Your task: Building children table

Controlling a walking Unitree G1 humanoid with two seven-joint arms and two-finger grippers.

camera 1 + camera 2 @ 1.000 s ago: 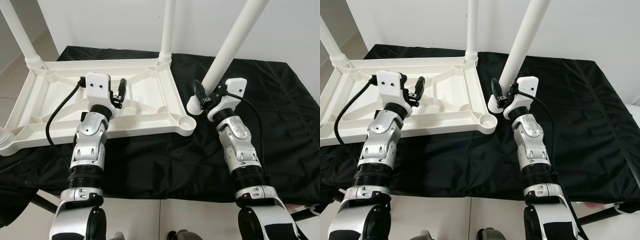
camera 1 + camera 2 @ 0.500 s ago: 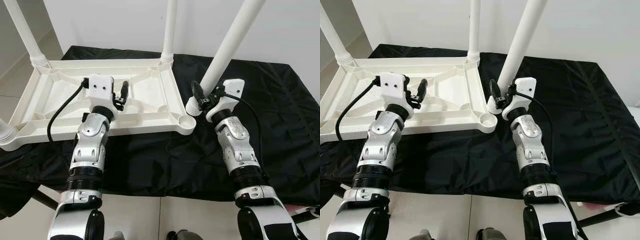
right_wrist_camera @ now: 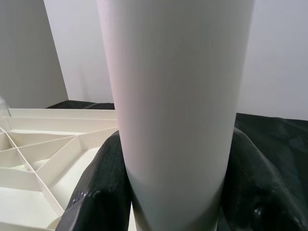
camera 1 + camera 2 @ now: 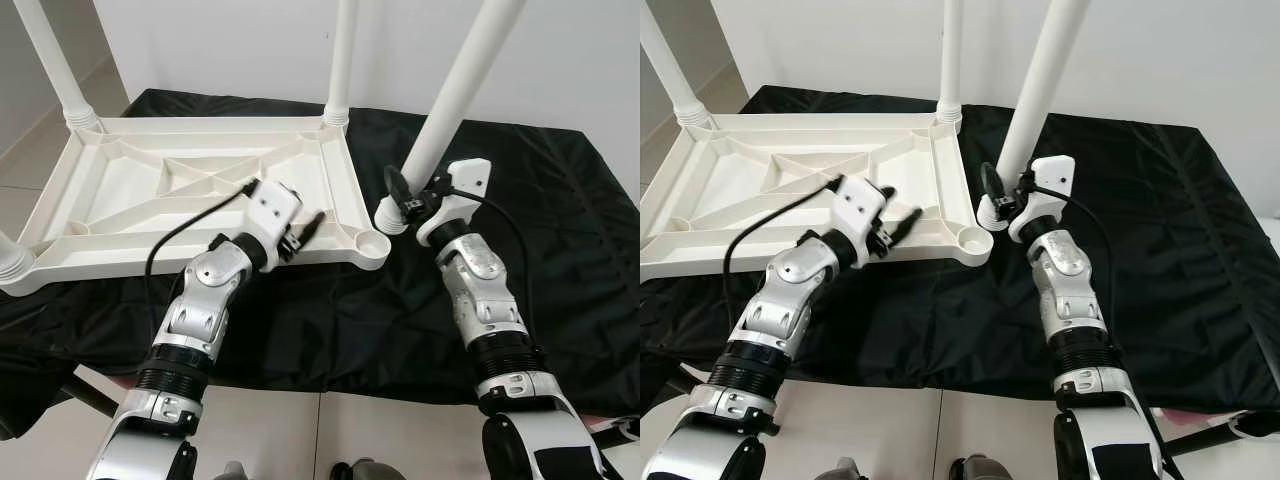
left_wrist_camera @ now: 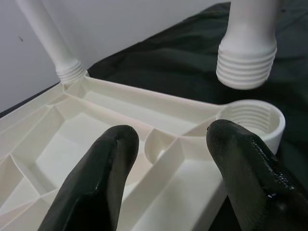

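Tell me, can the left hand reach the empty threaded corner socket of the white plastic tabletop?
Probably yes: the open left hand hovers beside the socket, nothing between them.

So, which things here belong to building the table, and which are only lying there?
Belonging to the job:
- white plastic tabletop, upside down
- loose white plastic leg, clamped in right hand
- empty threaded corner socket
- open left hand

Only lying there:
- black cloth
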